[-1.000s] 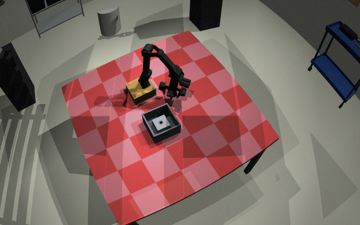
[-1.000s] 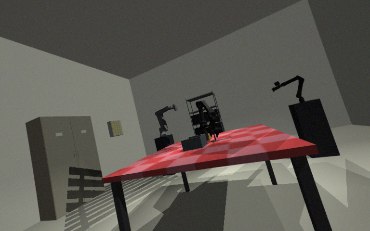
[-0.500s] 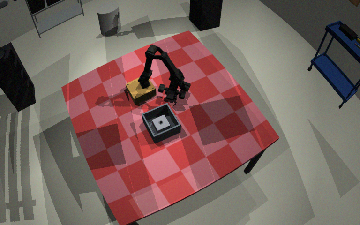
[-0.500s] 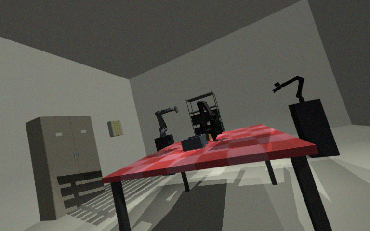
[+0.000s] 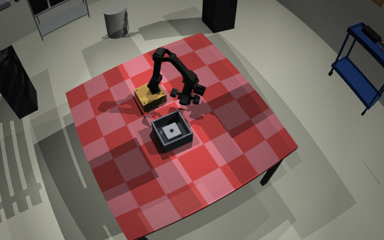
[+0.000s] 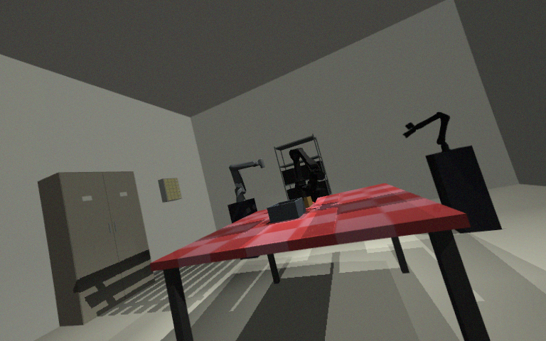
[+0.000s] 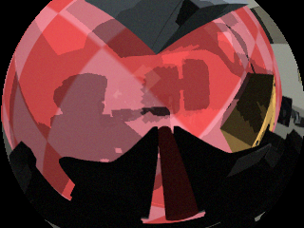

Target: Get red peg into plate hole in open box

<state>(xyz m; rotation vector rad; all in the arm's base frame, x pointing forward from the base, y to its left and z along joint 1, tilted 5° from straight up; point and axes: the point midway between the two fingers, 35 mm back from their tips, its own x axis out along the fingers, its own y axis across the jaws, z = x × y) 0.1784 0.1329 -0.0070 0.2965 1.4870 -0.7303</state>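
Pinching the long dark-red peg (image 7: pixel 177 176) between my black parallel-jaw fingers

I hold it outside the open dark-grey square box (image 5: pixel 186 140) (image 6: pixel 284 212) (image 7: pixel 163 21), whose white square plate (image 5: pixel 176 133) shows a bare round hole.

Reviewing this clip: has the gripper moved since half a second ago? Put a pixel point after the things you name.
Yes, upward. In the exterior view, the gripper (image 5: pixel 184 102) (image 6: pixel 308 192) (image 7: pixel 165 130) was down beside the open box (image 5: pixel 178 144) (image 6: pixel 284 212) (image 7: pixel 142 24); now it is above the rim's level.
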